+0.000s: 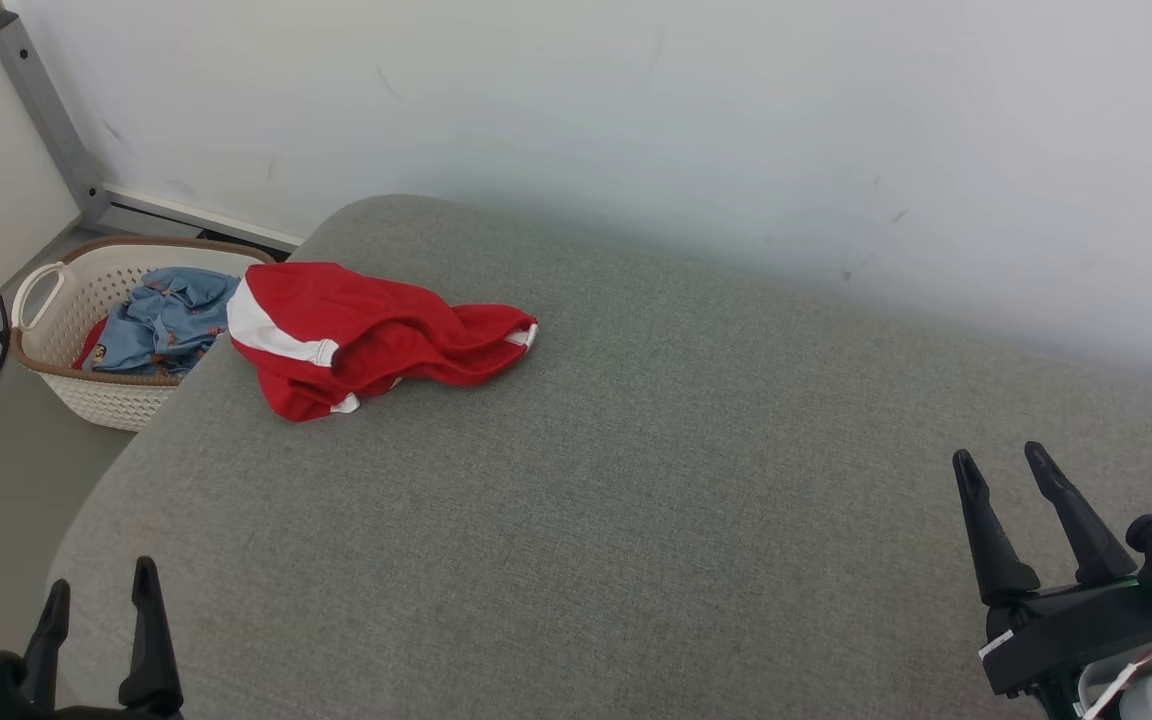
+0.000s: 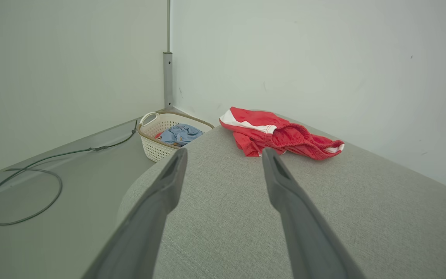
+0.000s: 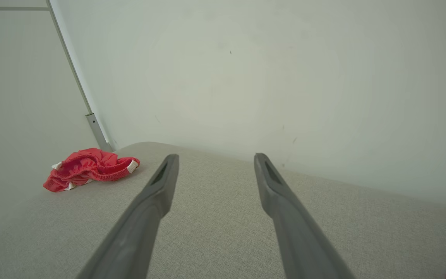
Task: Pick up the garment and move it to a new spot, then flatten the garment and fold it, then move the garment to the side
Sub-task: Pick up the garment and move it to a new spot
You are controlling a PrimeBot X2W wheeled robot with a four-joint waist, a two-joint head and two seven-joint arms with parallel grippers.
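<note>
Pale wall (image 1: 736, 120) behind everything, scuffed with a few dark marks. A grey metal post (image 1: 41, 110) runs up the corner on the left.

Grey upholstered cushion (image 1: 586, 500), woven fabric, rounded corners, takes up most of the head view. Its far edge lies against the wall.

White perforated laundry basket (image 1: 106, 400) with a brown rim stands on the floor, just beside the cushion's far-left corner. Blue printed clothing (image 1: 166, 320) lies inside it.

Garment (image 1: 366, 330): bright red, thin fabric, crumpled in a loose heap on the cushion's far-left part, close to the edge nearest the basket. A broad white panel crosses its left end, and small white trim shows at the right tip and the lower edge. In the left wrist view a gathered, elastic-looking band runs along the right half. Folds overlap, so the full shape cannot be made out. Nothing touches it.

Right gripper (image 1: 1000, 456) at lower right over the cushion, fingers spread apart, nothing between them, well apart from the garment.

Left gripper (image 1: 101, 582) at lower left by the cushion's near corner, fingers likewise parted and empty.

Dark cable (image 2: 21, 193) loops on the floor left of the basket.
</note>
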